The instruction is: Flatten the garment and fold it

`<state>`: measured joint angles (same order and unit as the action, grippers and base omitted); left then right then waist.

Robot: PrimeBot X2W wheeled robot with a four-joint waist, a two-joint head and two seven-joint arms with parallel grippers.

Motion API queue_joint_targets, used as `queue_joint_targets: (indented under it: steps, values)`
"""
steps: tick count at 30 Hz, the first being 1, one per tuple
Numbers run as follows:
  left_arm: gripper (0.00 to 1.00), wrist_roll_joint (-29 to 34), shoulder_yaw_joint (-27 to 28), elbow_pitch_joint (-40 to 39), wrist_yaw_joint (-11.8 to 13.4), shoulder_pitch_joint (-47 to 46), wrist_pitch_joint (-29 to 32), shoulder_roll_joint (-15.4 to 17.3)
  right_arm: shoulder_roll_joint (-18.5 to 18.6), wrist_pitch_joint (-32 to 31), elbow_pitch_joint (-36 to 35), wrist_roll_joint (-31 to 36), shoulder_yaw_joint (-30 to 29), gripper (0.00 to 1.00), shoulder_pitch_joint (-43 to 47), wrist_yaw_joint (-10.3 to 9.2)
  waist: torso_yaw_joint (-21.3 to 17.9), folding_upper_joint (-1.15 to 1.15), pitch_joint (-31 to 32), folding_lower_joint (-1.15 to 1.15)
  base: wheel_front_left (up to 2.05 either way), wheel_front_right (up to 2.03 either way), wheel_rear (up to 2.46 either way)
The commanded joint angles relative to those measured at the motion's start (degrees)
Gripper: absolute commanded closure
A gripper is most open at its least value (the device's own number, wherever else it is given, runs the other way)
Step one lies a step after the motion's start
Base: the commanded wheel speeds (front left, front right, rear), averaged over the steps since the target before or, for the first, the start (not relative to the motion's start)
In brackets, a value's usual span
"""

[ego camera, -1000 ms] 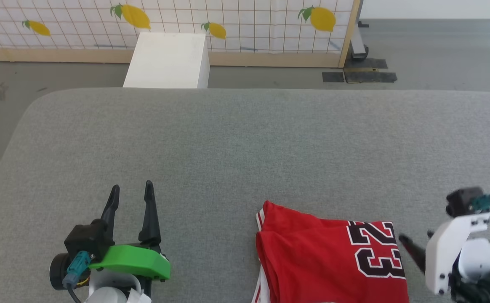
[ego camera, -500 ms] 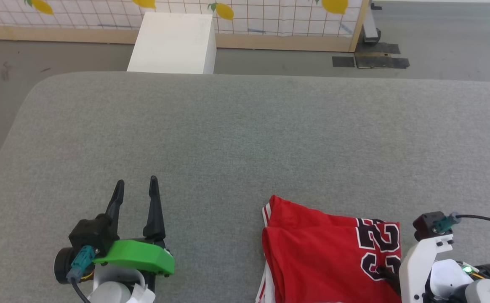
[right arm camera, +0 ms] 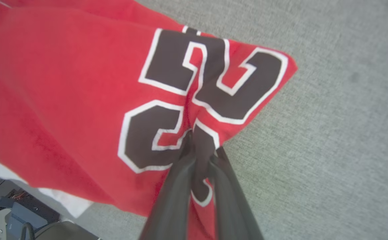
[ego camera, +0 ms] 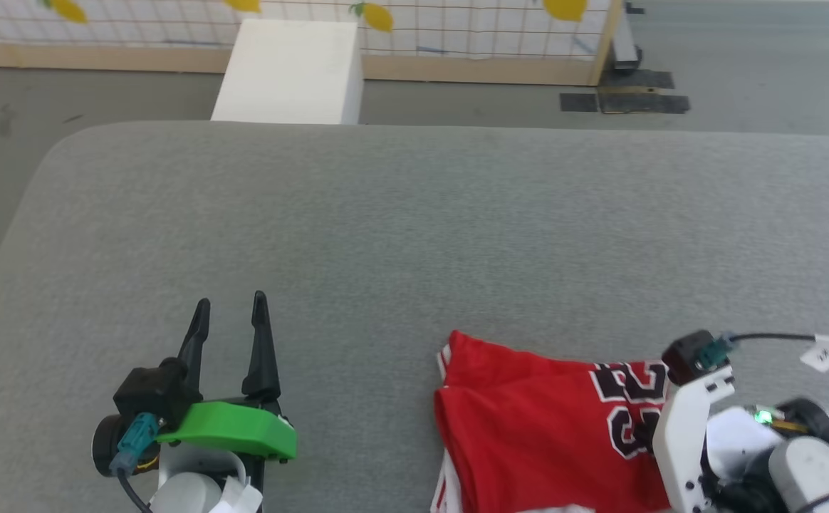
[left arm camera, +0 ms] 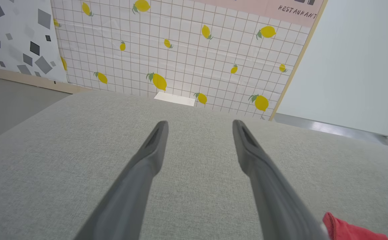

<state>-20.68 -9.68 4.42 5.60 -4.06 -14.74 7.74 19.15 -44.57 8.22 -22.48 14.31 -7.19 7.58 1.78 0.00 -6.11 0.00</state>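
Right gripper (right arm camera: 202, 146) pinches garment (right arm camera: 64, 83) — table (ego camera: 386, 214); lemon wall (left arm camera: 180, 50)

Head camera gives me the grey table (ego camera: 414, 214) from above; right wrist hangs close over the same jersey (right arm camera: 80, 66).

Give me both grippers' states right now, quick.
Left gripper: open, holding nothing.
Right gripper: shut on the garment, pinching its edge.

one garment (ego camera: 528, 434), two pincers (ego camera: 231, 303) (right arm camera: 202, 141), one box (ego camera: 286, 71)
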Motion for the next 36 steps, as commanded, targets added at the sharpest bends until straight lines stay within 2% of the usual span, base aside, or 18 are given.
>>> queue_joint_targets:
  steps: [1, 7, 14, 21, 25, 31, 32, 33, 34, 36]
  values:
    - [0.0, 0.0, 0.3, -0.5, -0.1, 0.4, -0.3, -0.3, 1.8, -0.7, -1.4, -0.6, 1.2, 1.0, -2.0, -0.09, -3.0, 0.0, 0.2, 0.0, 0.0, 0.0, 0.0]
    - [0.0, 0.2, 0.4, -1.7, -0.6, -1.1, -0.3, -1.5, 12.4, -4.3, -5.6, -3.4, 1.6, 1.0, -6.8, -0.09, -11.7, 0.0, -3.3, 0.0, 0.0, 0.0, 0.0]
    - [0.0, 2.7, -1.1, -1.1, -1.1, -6.2, -0.2, -1.2, 21.1, -3.6, -2.2, -5.0, -3.8, 1.0, -13.0, -0.09, -20.8, 0.0, -11.4, 0.0, 0.0, 0.0, 0.0]
    - [0.0, 6.0, -2.1, -3.3, -0.2, -12.0, 3.2, 1.1, 23.3, 2.7, 8.1, -3.1, -9.2, 1.0, -20.5, -0.09, -24.9, 0.0, -21.9, 0.0, 0.0, 0.0, 0.0]
    - [0.0, 8.0, -2.5, -6.3, 0.4, -14.2, 5.8, 2.8, 23.2, 6.7, 16.1, -0.9, -12.5, 1.0, -24.9, -0.09, -25.0, 0.0, -27.0, 0.0, 0.0, 0.0, 0.0]
    - [0.0, 10.0, -2.3, -11.0, 1.6, -14.9, 9.1, 5.0, 21.1, 11.9, 28.0, 3.2, -17.3, 1.0, -31.9, -0.09, -24.5, 0.0, -31.0, 0.0, 0.0, 0.0, 0.0]
    - [0.0, 10.2, -2.2, -11.6, 1.7, -14.9, 9.5, 5.3, 20.7, 13.2, 29.6, 3.9, -18.2, 0.92, -33.0, -0.09, -24.4, 0.0, -31.3, 0.0, 0.0, 0.0, 0.0]
    - [0.0, 10.3, -2.1, -12.3, 1.9, -14.8, 10.0, 5.5, 20.2, 14.6, 31.5, 4.9, -19.0, 0.41, -34.1, -0.09, -24.2, 0.0, -31.6, 0.0, 0.0, 0.0, 0.0]
    - [0.0, 10.5, -2.1, -12.7, 2.0, -14.7, 10.2, 5.7, 19.8, 15.4, 33.0, 5.7, -19.4, 0.0, -34.9, -0.09, -24.1, 0.0, -31.7, 0.0, 0.0, 0.0, 0.0]
    - [0.0, 10.6, -2.0, -13.6, 2.3, -14.5, 10.7, 5.9, 19.2, 17.8, 35.9, 7.0, -20.7, 0.0, -36.6, -0.09, -23.9, 0.0, -31.9, 0.0, 0.0, 0.0, 0.0]
